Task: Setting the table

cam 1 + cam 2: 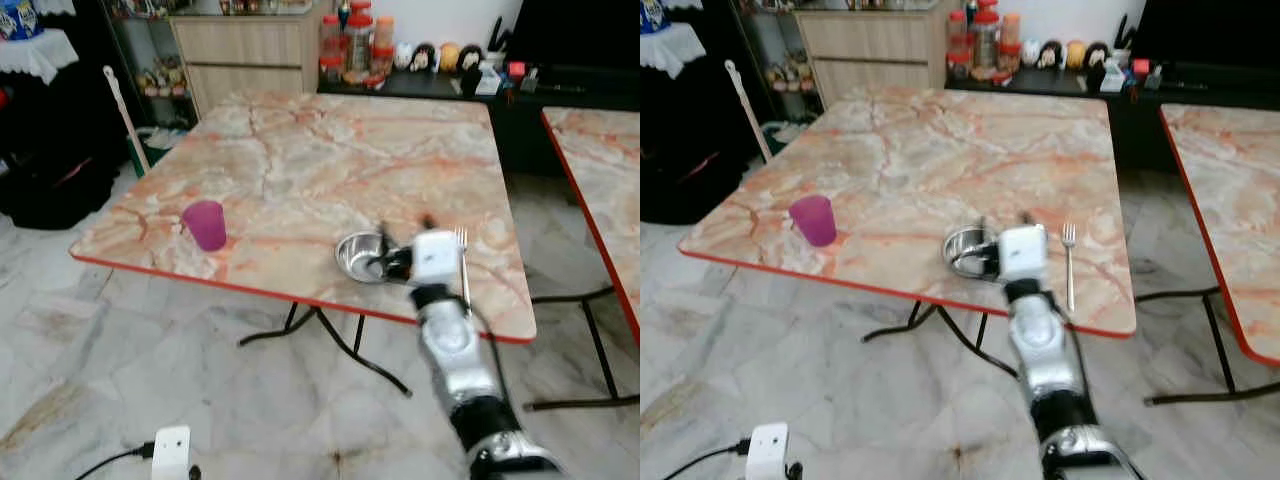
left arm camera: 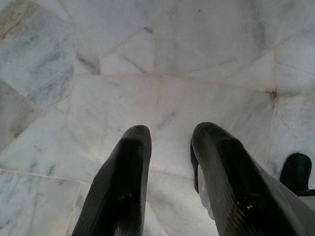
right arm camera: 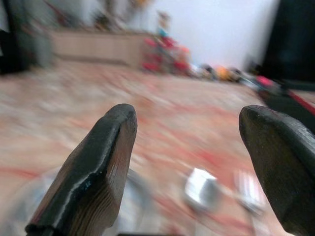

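The right gripper [image 1: 1002,222] is seen spread wide and holding nothing, poised over the steel bowl [image 1: 967,251] near the front edge of the marble-patterned table [image 1: 970,150]. A fork [image 1: 1069,262] is laid just beside the bowl, and a purple cup [image 1: 814,220] is stood well apart toward the left corner. The bowl is judged light, rigid and slippery, round and shiny; its thin rim would best be pinched. The left gripper [image 2: 170,167] is hung idle over the pale stone floor [image 2: 147,59], fingers parted, nothing held.
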### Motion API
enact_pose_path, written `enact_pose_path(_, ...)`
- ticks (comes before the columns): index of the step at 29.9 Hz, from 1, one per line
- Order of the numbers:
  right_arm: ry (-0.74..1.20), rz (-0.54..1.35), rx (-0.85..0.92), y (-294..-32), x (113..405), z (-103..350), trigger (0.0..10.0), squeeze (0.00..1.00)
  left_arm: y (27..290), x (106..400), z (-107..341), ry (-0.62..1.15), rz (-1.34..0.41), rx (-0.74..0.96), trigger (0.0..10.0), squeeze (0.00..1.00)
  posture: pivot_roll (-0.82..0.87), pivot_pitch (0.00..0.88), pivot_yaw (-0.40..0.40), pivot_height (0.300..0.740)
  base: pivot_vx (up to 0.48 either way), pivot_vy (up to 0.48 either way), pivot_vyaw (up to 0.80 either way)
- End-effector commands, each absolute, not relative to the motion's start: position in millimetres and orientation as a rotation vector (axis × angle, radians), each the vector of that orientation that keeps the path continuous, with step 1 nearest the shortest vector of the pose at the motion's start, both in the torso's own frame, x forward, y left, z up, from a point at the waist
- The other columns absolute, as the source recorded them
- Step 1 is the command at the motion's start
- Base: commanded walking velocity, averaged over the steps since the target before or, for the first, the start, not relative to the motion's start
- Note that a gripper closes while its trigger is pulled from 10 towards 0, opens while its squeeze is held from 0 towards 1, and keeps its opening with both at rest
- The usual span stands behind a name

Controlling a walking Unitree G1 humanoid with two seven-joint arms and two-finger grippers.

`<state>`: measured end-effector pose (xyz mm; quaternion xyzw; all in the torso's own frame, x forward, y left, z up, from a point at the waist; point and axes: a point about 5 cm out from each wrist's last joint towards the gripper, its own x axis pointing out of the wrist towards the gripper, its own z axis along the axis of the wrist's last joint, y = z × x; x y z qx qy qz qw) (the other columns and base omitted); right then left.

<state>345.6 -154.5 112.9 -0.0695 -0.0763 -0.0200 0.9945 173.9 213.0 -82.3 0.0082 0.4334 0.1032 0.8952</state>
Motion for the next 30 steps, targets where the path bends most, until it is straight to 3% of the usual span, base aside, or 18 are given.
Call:
enact_pose_path(1,-0.075,-0.078,-0.142,-157.0,344.9,100.4,10.0,0.00,214.3,175.9,-81.1,0.890,0.222,0.014,10.0,0.00,-0.03,0.000,0.030,0.732,0.000,0.000,0.00)
enact_pose_path(7,0.001,-0.111,-0.135,-159.3,343.9,89.5,10.0,0.00,213.6,176.7,-80.9,0.888,0.217,0.018,10.0,0.00,-0.03,0.000,0.025,0.732,0.041,0.000,0.00)
enact_pose_path(30,-0.012,0.001,-0.034,-120.4,341.9,86.4,10.0,0.00,217.8,176.8,-79.7,0.876,0.241,0.021,10.0,0.00,-0.01,0.000,0.014,0.732,0.323,0.000,-0.04)
